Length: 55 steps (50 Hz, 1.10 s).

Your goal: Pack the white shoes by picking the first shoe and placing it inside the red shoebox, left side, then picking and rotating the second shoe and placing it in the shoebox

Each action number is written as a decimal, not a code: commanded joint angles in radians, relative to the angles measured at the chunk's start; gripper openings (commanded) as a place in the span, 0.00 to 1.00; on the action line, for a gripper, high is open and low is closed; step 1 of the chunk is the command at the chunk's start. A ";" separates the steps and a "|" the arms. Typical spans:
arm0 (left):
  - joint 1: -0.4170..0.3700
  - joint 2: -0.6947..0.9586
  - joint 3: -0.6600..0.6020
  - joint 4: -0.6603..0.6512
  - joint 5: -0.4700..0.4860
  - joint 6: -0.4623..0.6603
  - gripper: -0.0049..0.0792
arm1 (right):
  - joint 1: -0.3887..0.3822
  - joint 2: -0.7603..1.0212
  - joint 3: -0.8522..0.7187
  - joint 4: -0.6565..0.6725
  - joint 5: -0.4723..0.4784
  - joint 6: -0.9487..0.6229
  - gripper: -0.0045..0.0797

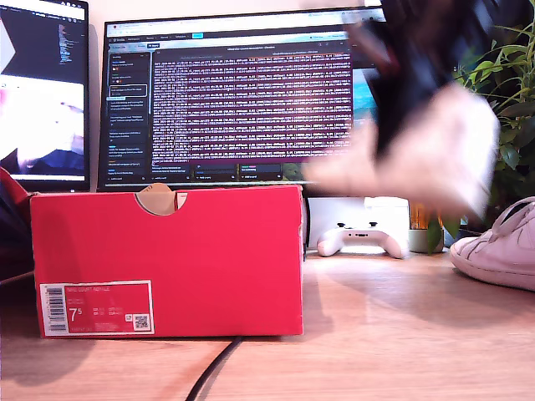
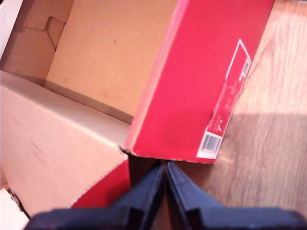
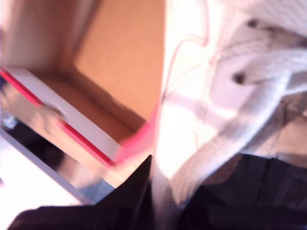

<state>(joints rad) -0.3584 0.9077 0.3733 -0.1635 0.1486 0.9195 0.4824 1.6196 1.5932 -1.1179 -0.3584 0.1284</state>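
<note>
Shoebox point(image 1: 167, 259): red cardboard, standing on the wooden desk point(image 1: 393, 334) at the exterior view's left, short end toward the camera. Half-round notch in the middle of its top edge. White barcode label point(image 1: 97, 308) marked 7.5 at the lower left corner of that face, as the exterior view shows it. From above, in both wrist views, the inside is bare brown cardboard with nothing lying in it.

Shoe, first point(image 1: 435, 150): white, laced, held in the air above the desk at the exterior view's upper right, to the right of the shoebox and higher than its rim. Heavily blurred there; only a pale shape under a dark arm. My second gripper point(image 3: 160, 211) has it: dark fingers point(image 3: 129, 196) closed on the shoe's laced upper, with the box interior showing just beyond it.

Shoe, second point(image 1: 501, 246): white, resting on the desk at the exterior view's right edge, partly cut off, well apart from the shoebox.

First gripper point(image 2: 165, 191): my first gripper hangs over the desk just outside a corner of the shoebox, near the label end. Its dark fingers point(image 2: 148, 191) are pressed together with nothing between them.

Other items, far side of the desk: wide monitor point(image 1: 234, 100) with lines of text, second screen point(image 1: 42, 92) at the exterior view's left, white game controller point(image 1: 362, 241), green plant point(image 1: 510, 92) at the right. Black cable point(image 1: 213, 372) on the near desk below the box.
</note>
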 commanded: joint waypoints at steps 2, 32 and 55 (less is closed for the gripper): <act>-0.002 0.010 0.007 0.004 0.005 -0.003 0.04 | 0.071 -0.027 0.019 0.087 -0.010 0.063 0.04; -0.002 0.010 0.007 0.005 0.005 -0.003 0.04 | 0.248 0.204 0.019 0.636 0.051 0.484 0.04; -0.002 0.010 0.007 0.007 0.004 -0.003 0.04 | 0.320 0.420 0.019 0.812 0.073 0.697 0.04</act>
<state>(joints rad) -0.3584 0.9077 0.3733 -0.1619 0.1490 0.9195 0.8040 2.0129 1.5959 -0.3286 -0.2993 0.8234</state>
